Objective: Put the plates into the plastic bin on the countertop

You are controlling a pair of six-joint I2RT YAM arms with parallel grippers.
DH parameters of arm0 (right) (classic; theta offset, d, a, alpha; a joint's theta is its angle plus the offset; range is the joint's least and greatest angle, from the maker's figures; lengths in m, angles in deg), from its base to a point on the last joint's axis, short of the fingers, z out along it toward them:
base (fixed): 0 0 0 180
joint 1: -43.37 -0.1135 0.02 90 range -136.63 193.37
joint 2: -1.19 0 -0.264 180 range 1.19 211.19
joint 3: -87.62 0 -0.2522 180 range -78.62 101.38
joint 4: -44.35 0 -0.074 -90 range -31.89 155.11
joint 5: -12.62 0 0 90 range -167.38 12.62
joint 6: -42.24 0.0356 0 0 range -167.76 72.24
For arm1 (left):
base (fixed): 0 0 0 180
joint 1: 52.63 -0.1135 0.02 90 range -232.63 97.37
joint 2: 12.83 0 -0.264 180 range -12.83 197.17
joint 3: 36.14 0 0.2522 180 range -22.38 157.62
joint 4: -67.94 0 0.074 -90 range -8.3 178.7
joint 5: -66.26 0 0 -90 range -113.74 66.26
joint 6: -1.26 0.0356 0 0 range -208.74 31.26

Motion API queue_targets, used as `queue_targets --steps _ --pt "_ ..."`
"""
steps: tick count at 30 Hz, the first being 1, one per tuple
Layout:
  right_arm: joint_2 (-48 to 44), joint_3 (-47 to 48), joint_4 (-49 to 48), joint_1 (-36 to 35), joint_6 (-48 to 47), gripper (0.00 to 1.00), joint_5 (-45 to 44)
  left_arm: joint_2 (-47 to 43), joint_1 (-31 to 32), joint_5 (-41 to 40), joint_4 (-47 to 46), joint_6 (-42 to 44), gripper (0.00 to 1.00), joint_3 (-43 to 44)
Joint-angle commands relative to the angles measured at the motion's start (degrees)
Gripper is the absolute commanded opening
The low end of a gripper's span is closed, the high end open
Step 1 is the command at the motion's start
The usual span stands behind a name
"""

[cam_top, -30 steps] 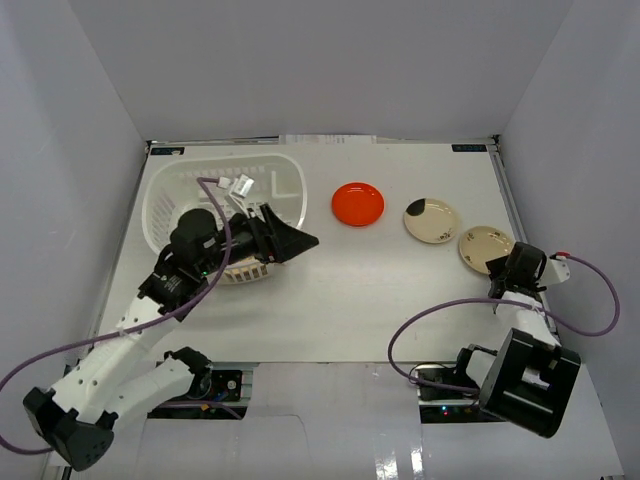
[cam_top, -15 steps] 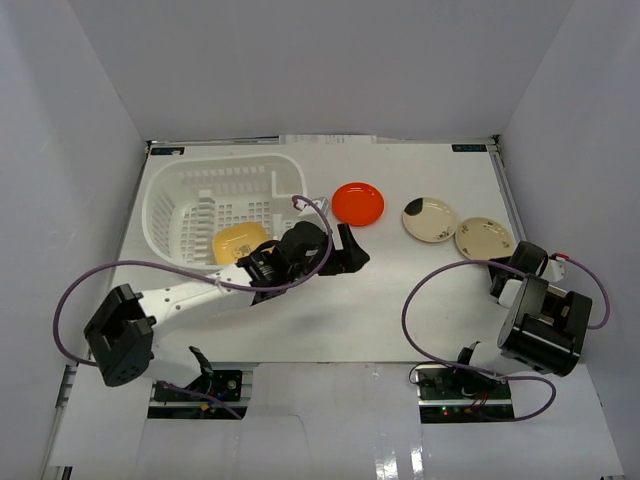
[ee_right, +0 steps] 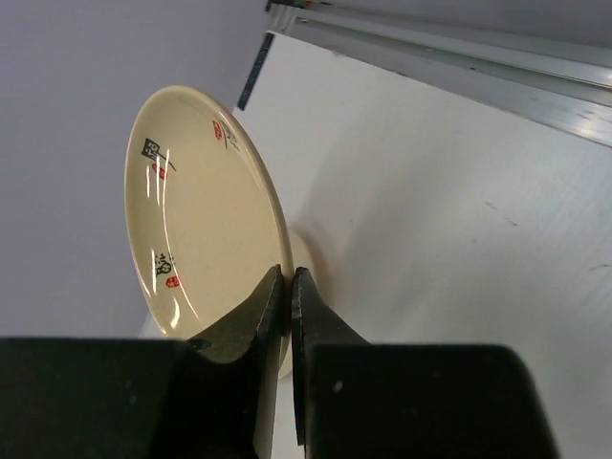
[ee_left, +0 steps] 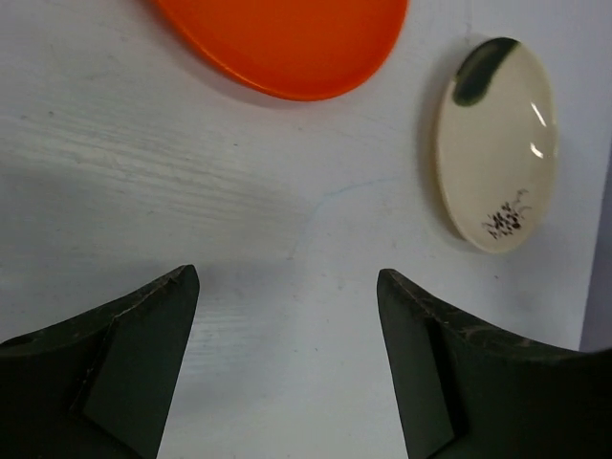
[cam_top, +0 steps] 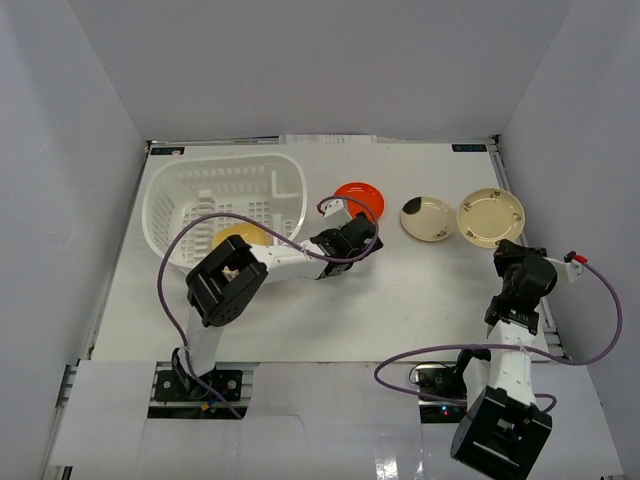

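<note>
STEP: pick-up | left end effector (ee_left: pixel 287 287): released, just near red plate (ee_left: pixel 287 38) on table (cam_top: pixel 400 290) | right end effector (ee_right: pixel 285 275): clenched on beige plate (ee_right: pixel 191 210) rim, far right | NEXT: grip red plate, carry to bin (cam_top: pixel 170 190) at left

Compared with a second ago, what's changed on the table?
The left gripper, open, swung out of the white bin rightward to the red plate, uncovering a yellow plate inside. The right gripper now pinches the rim of the beige plate, and that plate has shifted farther back. The red plate and the dark-patched cream plate stayed put.
</note>
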Motion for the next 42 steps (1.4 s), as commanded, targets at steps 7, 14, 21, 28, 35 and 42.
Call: queue_targets --steps 7,14,21,28,35,42 --pt "-0.6 8.3 2.6 -6.5 -2.6 0.08 11.6 7.7 -4.6 -8.7 11.2 -17.2 0.81 8.3" --pt "-1.2 7.2 -0.8 -14.0 -5.1 0.08 14.2 13.6 -6.0 -8.4 15.1 -21.2 0.79 14.6" --pt "-2.5 6.2 -0.6 -18.7 -7.5 0.08 16.4 19.6 -6.9 -7.0 15.5 -22.0 0.49 20.8" --pt "-2.9 7.9 0.3 -20.7 -9.0 0.08 18.6 19.6 -7.2 -6.7 14.4 -20.3 0.02 19.8" --pt "-2.7 13.1 1.6 -20.7 -6.9 0.08 20.0 7.5 -6.7 -8.9 4.1 -14.5 0.0 8.6" --pt "-3.2 21.8 3.7 -20.6 -5.1 0.08 21.2 -12.7 -4.8 -5.5 -15.5 1.1 0.0 -5.9"
